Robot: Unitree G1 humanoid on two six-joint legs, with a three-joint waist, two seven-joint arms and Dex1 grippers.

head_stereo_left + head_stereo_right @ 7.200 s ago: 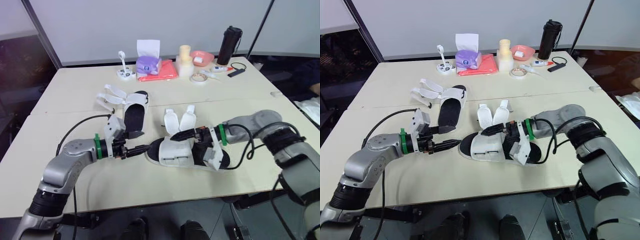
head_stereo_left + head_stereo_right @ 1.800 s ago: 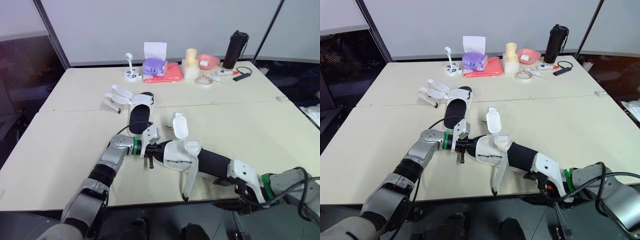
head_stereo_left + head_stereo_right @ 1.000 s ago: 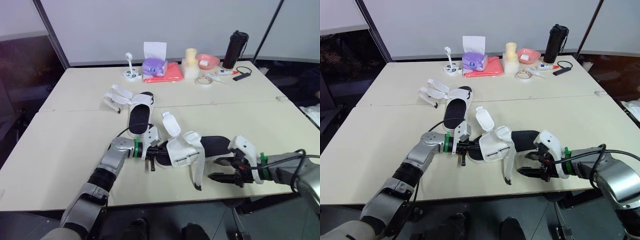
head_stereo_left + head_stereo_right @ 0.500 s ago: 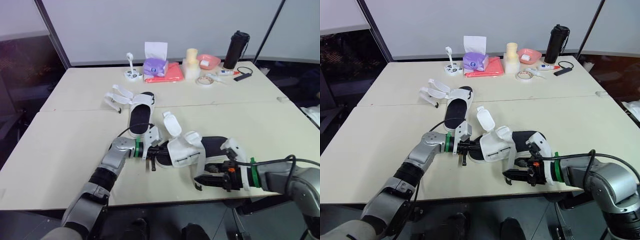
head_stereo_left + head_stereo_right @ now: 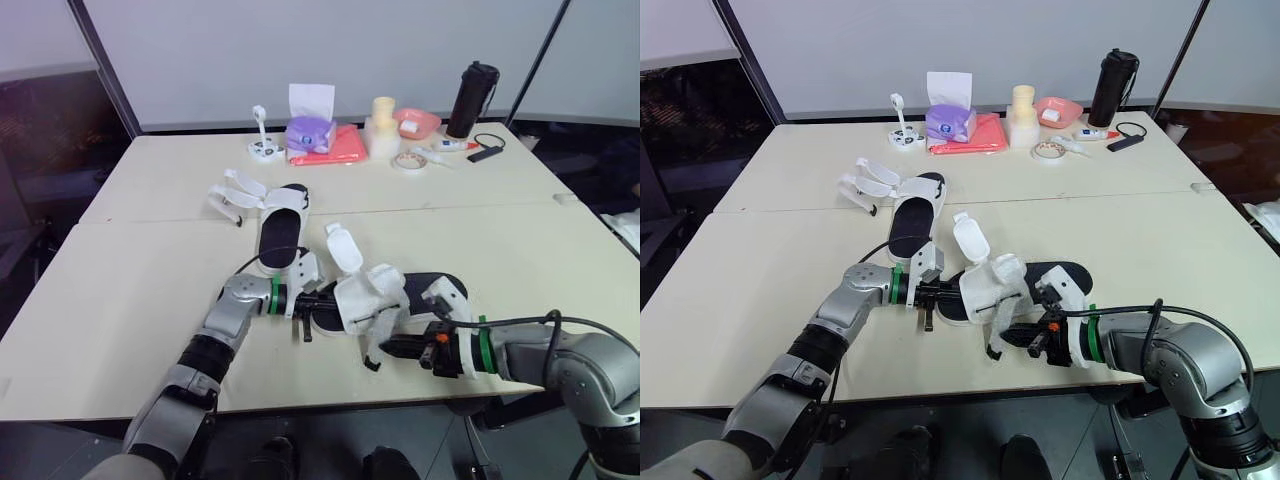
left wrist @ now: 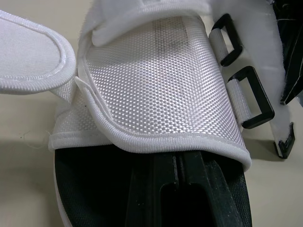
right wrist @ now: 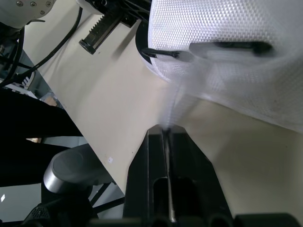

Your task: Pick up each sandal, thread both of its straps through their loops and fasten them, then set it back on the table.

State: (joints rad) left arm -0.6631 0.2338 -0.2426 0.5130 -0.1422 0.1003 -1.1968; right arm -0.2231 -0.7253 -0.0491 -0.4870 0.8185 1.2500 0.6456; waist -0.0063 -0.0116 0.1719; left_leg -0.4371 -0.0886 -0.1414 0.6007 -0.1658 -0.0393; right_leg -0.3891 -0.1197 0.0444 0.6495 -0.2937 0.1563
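Observation:
The near sandal (image 5: 385,293), white mesh upper on a black sole, lies at the table's front middle. My left gripper (image 5: 318,298) is shut on its toe end; in the left wrist view the fingers (image 6: 156,179) run in under the mesh upper, beside two black loops (image 6: 249,97). My right gripper (image 5: 384,347) is shut just beside the sandal's long white strap (image 7: 174,105), which hangs off the near side; the strap is not held between the fingers (image 7: 154,156). The second sandal (image 5: 277,214) lies farther back on the left with its straps loose.
Along the back edge stand a purple tissue box (image 5: 308,130), a red cloth (image 5: 335,146), a cream container (image 5: 380,124), a pink bowl (image 5: 417,121), a tape roll (image 5: 405,160) and a black bottle (image 5: 470,97). The table's front edge (image 5: 300,405) runs close below the grippers.
My right gripper has moved to the sandal's near side and shut beside the hanging strap, which swings loose at its fingertips. The left gripper has kept its hold.

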